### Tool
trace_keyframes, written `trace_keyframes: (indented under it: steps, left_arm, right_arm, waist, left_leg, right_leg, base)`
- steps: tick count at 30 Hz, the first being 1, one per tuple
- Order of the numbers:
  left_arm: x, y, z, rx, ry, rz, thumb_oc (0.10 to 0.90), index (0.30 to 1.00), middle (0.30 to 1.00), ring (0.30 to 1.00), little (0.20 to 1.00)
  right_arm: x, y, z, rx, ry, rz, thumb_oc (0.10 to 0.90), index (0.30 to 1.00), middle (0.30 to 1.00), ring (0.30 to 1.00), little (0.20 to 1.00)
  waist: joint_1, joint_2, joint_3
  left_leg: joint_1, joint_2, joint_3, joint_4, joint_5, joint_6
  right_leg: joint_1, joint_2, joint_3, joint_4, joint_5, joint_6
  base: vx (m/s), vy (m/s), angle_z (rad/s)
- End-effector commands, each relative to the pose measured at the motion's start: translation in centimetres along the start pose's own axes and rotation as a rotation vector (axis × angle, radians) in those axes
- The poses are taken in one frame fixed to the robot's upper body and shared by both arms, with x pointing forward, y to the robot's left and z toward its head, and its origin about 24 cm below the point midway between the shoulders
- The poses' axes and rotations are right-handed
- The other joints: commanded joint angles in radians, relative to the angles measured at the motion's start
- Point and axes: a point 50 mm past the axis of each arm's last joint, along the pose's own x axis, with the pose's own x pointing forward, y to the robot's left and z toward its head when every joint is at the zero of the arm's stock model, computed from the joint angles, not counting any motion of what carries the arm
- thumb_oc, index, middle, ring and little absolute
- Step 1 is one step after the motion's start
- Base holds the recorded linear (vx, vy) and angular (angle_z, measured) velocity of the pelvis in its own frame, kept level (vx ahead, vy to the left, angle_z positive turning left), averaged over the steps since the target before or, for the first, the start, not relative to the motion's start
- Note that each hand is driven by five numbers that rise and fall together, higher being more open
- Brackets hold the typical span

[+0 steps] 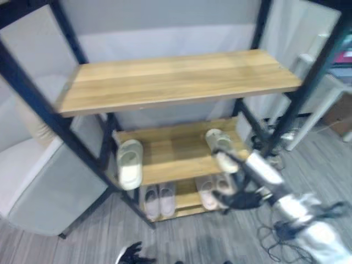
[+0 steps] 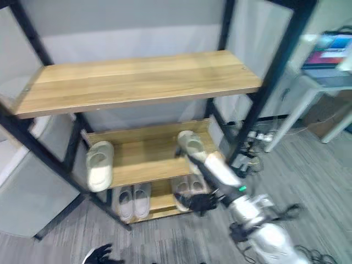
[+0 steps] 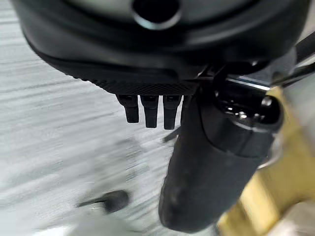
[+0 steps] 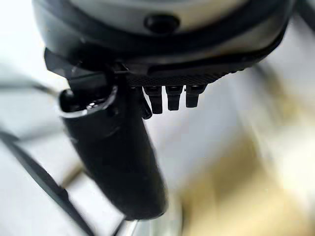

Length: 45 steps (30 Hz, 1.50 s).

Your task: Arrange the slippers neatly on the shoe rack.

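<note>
A: Nearest entry: left hand (image 1: 131, 254) is hanging low over the grey floor (image 1: 209, 242), in front of the shoe rack (image 1: 176, 82). Its wrist view is showing the fingers (image 3: 150, 110) reaching straight out beside the thumb, gripping nothing.

B: Right hand (image 1: 240, 199)?

A: It is hovering at the rack's front right, level with the middle shelf, fingers spread loosely. In its own wrist view the fingers (image 4: 170, 97) are standing apart from the thumb, nothing between them.

B: Slippers?

A: One cream slipper (image 1: 130, 163) is lying on the left of the middle shelf (image 1: 176, 151), its front end hanging past the front edge. A second cream slipper (image 1: 221, 149) is sitting on the right of that shelf, just by the right hand's fingers; whether they are touching, I cannot tell. On the bottom shelf a pale pair (image 1: 159, 199) is lying side by side at left, a pinkish pair (image 1: 212, 190) at right, close to the right hand.

B: Top shelf?

A: Its wooden board (image 1: 181, 77) is carrying nothing.
</note>
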Motion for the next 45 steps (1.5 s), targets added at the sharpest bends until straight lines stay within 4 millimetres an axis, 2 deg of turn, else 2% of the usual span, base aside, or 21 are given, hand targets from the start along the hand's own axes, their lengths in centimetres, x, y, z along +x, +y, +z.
trace_keyframes:
  steps: [1,4,7,9,11,13,16,17,19,21,25,26,31,32,33,35,42,45]
  left_arm:
    - [0.5,-1.8,2.4,0.05,-0.057,-0.083,0.8,0.9,0.9,0.9,0.9]
    - [0.4,-2.2,1.9,0.052,-0.044,-0.106,0.8,0.9,0.9,0.9,0.9]
    - [0.1,-2.3,0.9,0.049,-0.029,-0.125,0.8,0.9,0.9,0.9,0.9]
    - [0.0,-2.2,0.4,0.05,-0.021,-0.126,0.8,0.9,0.9,0.9,0.9]
    - [-0.1,-1.7,0.1,0.052,-0.023,-0.118,0.8,0.9,0.9,0.9,0.9]
    - [-0.1,-1.0,0.0,0.068,-0.03,-0.105,0.8,0.9,0.9,0.9,0.9]
    - [-0.1,-0.7,0.0,0.077,-0.038,-0.103,0.8,0.9,0.9,0.9,0.9]
    - [-0.2,-0.5,-0.2,0.106,-0.035,-0.105,0.8,0.9,0.9,0.9,0.9]
    - [-0.2,-0.3,-0.5,0.157,-0.021,-0.105,0.8,0.9,0.9,0.9,0.9]
    - [-0.1,0.0,-0.4,0.149,-0.015,-0.099,0.8,0.9,0.9,0.9,0.9]
    - [0.0,0.8,-0.4,0.134,-0.003,-0.076,0.8,0.9,0.9,0.9,0.9]
    - [0.1,1.6,0.0,0.129,-0.017,-0.055,0.8,0.9,0.9,0.9,0.9]
    - [0.1,3.1,0.8,0.082,-0.062,-0.012,0.8,0.9,0.9,0.9,0.9]
    - [0.3,2.6,1.8,0.086,-0.082,-0.011,0.8,0.9,0.9,0.9,0.9]
    - [0.5,1.2,3.2,0.089,-0.118,-0.047,0.8,0.9,0.9,0.9,0.9]
    - [0.5,0.8,3.1,0.078,-0.118,-0.062,0.8,0.9,0.9,0.9,0.9]
    - [0.3,1.0,1.9,0.068,-0.08,-0.076,0.8,0.9,0.9,0.9,0.9]
    - [0.4,0.8,2.1,0.068,-0.08,-0.068,0.8,0.9,0.9,0.9,0.9]
  right_arm:
    - [0.6,1.4,-3.4,-0.069,0.095,0.172,0.8,0.9,0.9,0.9,0.9]
    - [2.8,-0.4,-3.5,-0.136,0.059,0.102,0.8,0.9,0.9,0.9,0.9]
    - [3.7,-1.7,-4.6,-0.181,0.091,0.062,0.8,0.9,0.9,0.9,0.9]
    - [3.9,-2.7,-5.2,-0.24,0.109,0.04,0.8,0.9,0.9,0.9,0.9]
    - [4.2,-4.1,-4.8,-0.361,0.083,0.027,0.8,0.9,0.9,0.9,0.9]
    - [4.7,-5.1,-5.1,-0.372,0.09,-0.002,0.8,0.9,0.9,0.9,0.9]
    - [5.8,-5.8,-5.7,-0.433,0.105,0.0,0.8,0.9,0.9,0.9,0.9]
    - [6.6,-6.7,-5.5,-0.487,0.097,0.004,0.8,0.9,0.9,0.9,0.9]
    - [7.6,-7.4,-6.1,-0.491,0.108,-0.004,0.8,0.9,0.9,0.9,0.9]
    - [9.1,-8.1,-6.2,-0.546,0.107,0.004,0.8,0.9,0.9,0.9,0.9]
    - [10.7,-9.0,-6.0,-0.608,0.105,0.008,0.8,0.9,0.9,0.9,0.9]
    - [11.6,-9.6,-6.2,-0.624,0.114,-0.008,0.8,0.9,0.9,0.9,0.9]
    - [13.0,-10.9,-5.9,-0.68,0.124,-0.027,0.8,0.9,0.9,0.9,0.9]
    - [13.4,-11.0,-5.7,-0.694,0.125,-0.018,0.8,0.9,0.9,0.9,0.9]
    - [14.0,-11.4,-5.7,-0.73,0.146,0.012,0.8,0.9,0.9,0.9,0.9]
    - [14.6,-12.1,-5.3,-0.767,0.164,0.037,0.8,0.9,0.9,0.9,0.9]
    - [15.7,-13.1,-6.3,-0.782,0.257,0.055,0.8,0.9,0.9,0.9,0.9]
    - [16.1,-13.7,-6.5,-0.795,0.287,0.031,0.8,0.9,0.9,0.9,0.9]
  waist:
    - [0.055,0.055,-0.017]
    - [0.072,0.069,-0.027]
    - [0.092,0.074,-0.033]
    - [0.104,0.075,-0.032]
    - [0.113,0.076,-0.028]
    - [0.128,0.075,-0.022]
    - [0.139,0.071,-0.022]
    - [0.148,0.068,-0.022]
    - [0.163,0.065,-0.019]
    - [0.169,0.063,-0.014]
    - [0.176,0.06,-0.009]
    - [0.188,0.056,-0.003]
    - [0.202,0.053,0.009]
    - [0.2,0.049,0.009]
    - [0.201,0.038,0.011]
    - [0.201,0.036,0.01]
    - [0.209,0.028,0.016]
    - [0.21,0.024,0.017]
  left_leg:
    - [-0.017,0.04,-0.162,0.02,-0.047,-0.004]
    - [-0.025,0.05,-0.178,-0.019,-0.026,-0.008]
    - [-0.052,0.048,-0.195,-0.019,-0.019,-0.011]
    - [-0.061,0.047,-0.202,-0.019,-0.016,-0.013]
    - [-0.072,0.047,-0.208,-0.019,-0.013,-0.015]
    - [-0.089,0.047,-0.212,-0.019,-0.007,-0.018]
    - [-0.103,0.048,-0.21,-0.019,-0.002,-0.019]
    - [-0.111,0.048,-0.209,-0.019,-0.002,-0.019]
    - [-0.121,0.047,-0.208,-0.019,0.0,-0.021]
    - [-0.134,0.047,-0.21,-0.019,0.005,-0.023]
    - [-0.151,0.048,-0.212,-0.019,0.01,-0.025]
    - [-0.166,0.047,-0.215,-0.019,0.015,-0.026]
    - [-0.208,0.043,-0.227,-0.019,0.029,-0.029]
    - [-0.212,0.043,-0.229,-0.019,0.031,-0.029]
    - [-0.224,0.043,-0.233,-0.019,0.034,-0.029]
    - [-0.236,0.043,-0.234,-0.019,0.037,-0.03]
    - [-0.257,0.046,-0.238,-0.019,0.046,-0.033]
    - [-0.263,0.047,-0.243,-0.019,0.048,-0.034]
  right_leg:
    - [-0.084,-0.007,-0.021,0.073,0.0,0.028]
    - [-0.073,0.001,-0.043,0.052,-0.017,0.021]
    - [-0.073,0.0,-0.071,0.039,-0.018,0.018]
    - [-0.071,0.0,-0.08,0.027,-0.015,0.017]
    - [-0.069,0.0,-0.09,0.014,-0.01,0.019]
    - [-0.075,0.001,-0.097,0.004,-0.008,0.019]
    - [-0.086,0.001,-0.098,-0.001,-0.005,0.02]
    - [-0.094,0.002,-0.097,-0.001,-0.006,0.021]
    - [-0.101,0.004,-0.095,-0.001,-0.007,0.02]
    - [-0.112,0.004,-0.094,-0.001,-0.005,0.019]
    - [-0.127,0.006,-0.093,-0.001,-0.003,0.018]
    - [-0.139,0.007,-0.095,-0.001,0.001,0.018]
    - [-0.173,0.007,-0.097,-0.001,0.009,0.017]
    - [-0.178,0.007,-0.097,-0.001,0.009,0.016]
    - [-0.187,0.008,-0.097,-0.001,0.01,0.014]
    - [-0.198,0.01,-0.097,-0.001,0.012,0.013]
    - [-0.216,0.012,-0.097,-0.001,0.013,0.014]
    - [-0.221,0.013,-0.096,-0.001,0.012,0.012]
  base:
    - [0.02,-0.03,-0.03]
    - [0.02,-0.025,0.47]
    - [0.03,0.004,0.32]
    - [0.03,0.014,0.22]
    - [0.01,0.008,0.26]
    - [-0.02,-0.002,0.07]
    - [0.0,0.0,0.01]
    - [0.0,0.0,0.0]
    - [0.0,0.032,-0.07]
    - [-0.02,0.032,-0.14]
    - [0.0,0.022,0.04]
    - [0.0,0.0,0.0]
    - [-0.03,0.029,0.06]
    - [-0.02,-0.013,0.08]
    - [-0.01,-0.018,0.06]
    - [0.0,0.0,0.0]
    - [0.0,0.0,0.0]
    - [0.0,0.0,0.0]
